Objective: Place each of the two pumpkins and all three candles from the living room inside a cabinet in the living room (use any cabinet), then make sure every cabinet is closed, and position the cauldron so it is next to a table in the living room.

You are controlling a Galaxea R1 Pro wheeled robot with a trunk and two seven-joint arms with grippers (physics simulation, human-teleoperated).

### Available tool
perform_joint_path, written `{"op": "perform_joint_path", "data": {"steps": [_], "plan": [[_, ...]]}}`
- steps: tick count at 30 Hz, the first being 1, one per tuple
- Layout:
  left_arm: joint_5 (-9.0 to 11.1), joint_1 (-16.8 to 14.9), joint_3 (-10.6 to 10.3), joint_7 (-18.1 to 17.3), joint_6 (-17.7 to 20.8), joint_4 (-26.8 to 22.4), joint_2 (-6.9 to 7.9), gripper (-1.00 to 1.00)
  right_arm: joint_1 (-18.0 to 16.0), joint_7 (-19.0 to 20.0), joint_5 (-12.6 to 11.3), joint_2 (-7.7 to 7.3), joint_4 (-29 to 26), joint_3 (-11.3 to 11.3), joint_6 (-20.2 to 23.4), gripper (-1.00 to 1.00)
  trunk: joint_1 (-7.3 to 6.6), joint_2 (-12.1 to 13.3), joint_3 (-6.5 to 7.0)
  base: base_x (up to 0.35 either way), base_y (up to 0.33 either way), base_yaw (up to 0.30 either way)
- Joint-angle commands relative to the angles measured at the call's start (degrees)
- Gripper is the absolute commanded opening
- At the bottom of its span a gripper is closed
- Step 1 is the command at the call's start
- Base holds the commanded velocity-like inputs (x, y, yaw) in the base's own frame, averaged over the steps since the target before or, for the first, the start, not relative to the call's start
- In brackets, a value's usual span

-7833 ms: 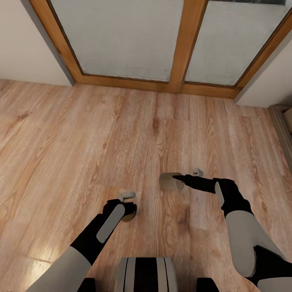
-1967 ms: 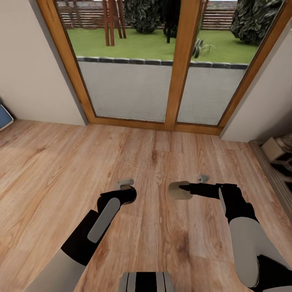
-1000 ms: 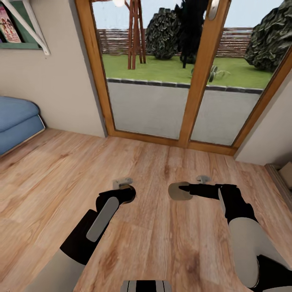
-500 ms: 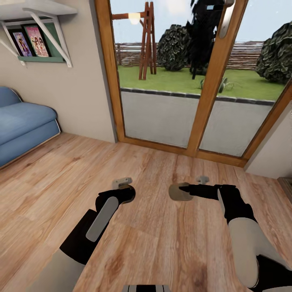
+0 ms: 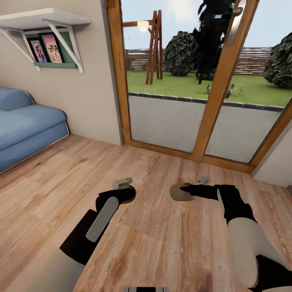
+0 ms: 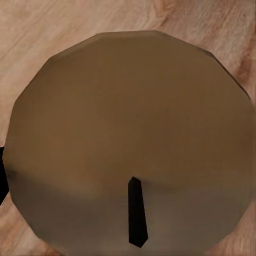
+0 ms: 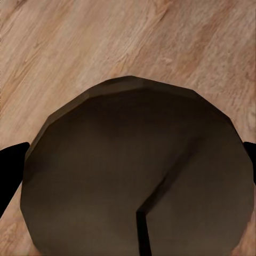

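1. While the robot faces the glass patio door [image 5: 194,93] across bare wood floor [image 5: 162,243], each arm carries one candle, so the job looks to be in its carrying stage: neither candle is stowed, and the cabinet, pumpkins, third candle and cauldron are not to be seen here.
2. The left gripper [image 5: 126,194] is clamped around the left candle [image 6: 128,138]; in the head view the candle sits mostly hidden under the wrist, above the floor in front of the base.
3. The right gripper [image 5: 187,190] is clamped on the right candle [image 5: 180,192], held out over the floor well short of the door's sill.
4. In each wrist view the candle's round top faces the camera with its dark wick [image 6: 136,218] in sight, so its short axis runs along the fingers.
5. A blue sofa [image 5: 24,125] and a wall shelf [image 5: 44,24] stand by the left wall.
6. By my judgement, everything remains: finding the cabinet, stowing five items, closing up, moving the cauldron.
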Motion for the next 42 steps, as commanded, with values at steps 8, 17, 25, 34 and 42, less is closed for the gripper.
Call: {"op": "perform_joint_path", "data": {"steps": [8,17,25,34,42], "plan": [[-0.18,0.0,-0.08,-0.04,0.06,0.16,0.0,-1.0,0.0,-0.44,-0.1,0.02,3.5,0.05,-4.5,-1.0,-0.11,0.05,0.77,0.0,0.0,0.277],[-0.04,0.0,-0.08,-0.04,-0.02,0.79,-0.16,-1.0,0.0,-0.45,-0.1,0.04,5.69,0.01,-5.58,-1.0,-0.34,0.17,2.76,0.0,0.0,0.049],[0.2,0.0,-0.14,-0.04,-0.02,1.11,-0.49,-1.0,0.0,-2.24,-0.1,-0.03,8.78,-0.03,-6.93,-1.0,-1.47,2.13,4.33,0.0,0.0,0.0],[1.55,0.34,-0.18,-0.19,-0.13,3.29,-0.69,-1.0,0.0,-3.84,-0.12,0.02,13.8,-0.04,-10.31,-1.0,-3.44,5.74,5.95,0.0,0.0,0.124],[3.71,0.35,-0.34,-0.22,-3.79,6.41,-0.73,-1.0,0.0,-5.25,-0.1,0.11,16.54,0.05,-13.48,-1.0,-4.1,6.94,6.48,0.0,0.0,0.285]]}}
